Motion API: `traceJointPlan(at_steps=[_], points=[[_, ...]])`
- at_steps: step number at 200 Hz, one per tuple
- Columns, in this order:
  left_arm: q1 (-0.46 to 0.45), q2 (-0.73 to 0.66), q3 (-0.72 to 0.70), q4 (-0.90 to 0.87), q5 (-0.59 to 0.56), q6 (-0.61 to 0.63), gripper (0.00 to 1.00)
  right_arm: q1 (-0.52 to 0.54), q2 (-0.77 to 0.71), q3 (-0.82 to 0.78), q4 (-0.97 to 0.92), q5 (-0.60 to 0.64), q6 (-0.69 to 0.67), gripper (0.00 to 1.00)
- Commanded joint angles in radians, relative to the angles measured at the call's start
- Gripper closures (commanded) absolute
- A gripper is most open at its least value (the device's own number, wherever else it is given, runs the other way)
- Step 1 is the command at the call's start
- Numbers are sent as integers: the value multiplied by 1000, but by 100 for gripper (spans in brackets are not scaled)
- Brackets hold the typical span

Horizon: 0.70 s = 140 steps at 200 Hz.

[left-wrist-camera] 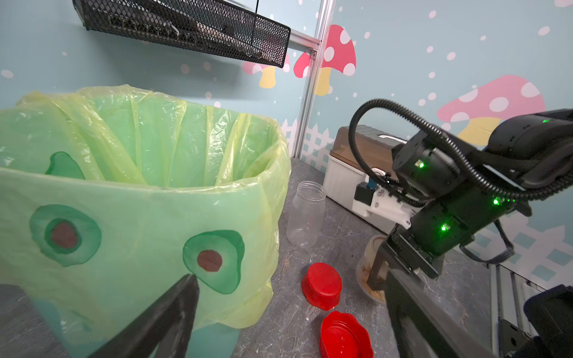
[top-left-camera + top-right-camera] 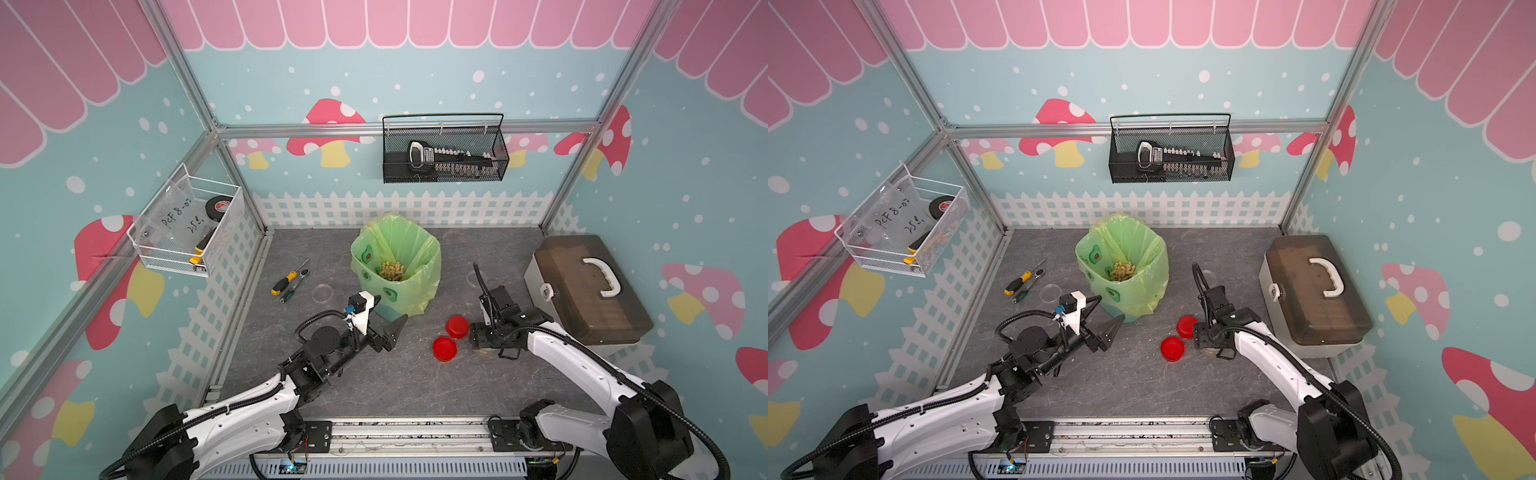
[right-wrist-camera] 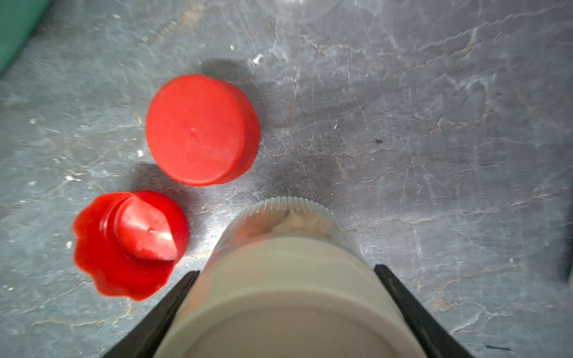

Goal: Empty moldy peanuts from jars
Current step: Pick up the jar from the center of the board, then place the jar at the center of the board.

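Beige-lidded jar (image 3: 288, 310) stands upright, lid skyward, in right gripper (image 3: 283, 274)

A lab test booth: aluminium frame (image 2: 291, 129), mushroom-print walls (image 2: 291, 75), wall-hung wire basket (image 2: 444, 177).

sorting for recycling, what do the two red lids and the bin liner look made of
Red lids: probably moulded plastic, opaque, slightly glossy, with highlights and a scalloped rim on one. Bin liner: thin plastic film, translucent green, wrinkled and shiny.
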Motion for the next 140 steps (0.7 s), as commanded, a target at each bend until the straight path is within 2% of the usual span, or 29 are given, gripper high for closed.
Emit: traceJointPlan(at_steps=[1, 29, 55, 82, 108, 140], points=[[5, -92, 36, -144, 21, -12, 8, 22, -39, 69, -45, -33, -23, 43], [4, -206, 34, -305, -11, -9, 8, 118, -19, 131, 2, -85, -13, 42], [2, -272, -46, -302, -95, -28, 9, 223, 75, 207, 47, -111, -9, 42], [-4, -222, -89, -289, -171, -28, 9, 297, 178, 258, 90, -115, -19, 41], [-18, -165, -169, -184, -192, -65, 7, 343, 246, 244, 171, -138, -9, 41], [-68, -148, -202, -187, -246, -67, 6, 402, 308, 208, 239, -136, 13, 41]])
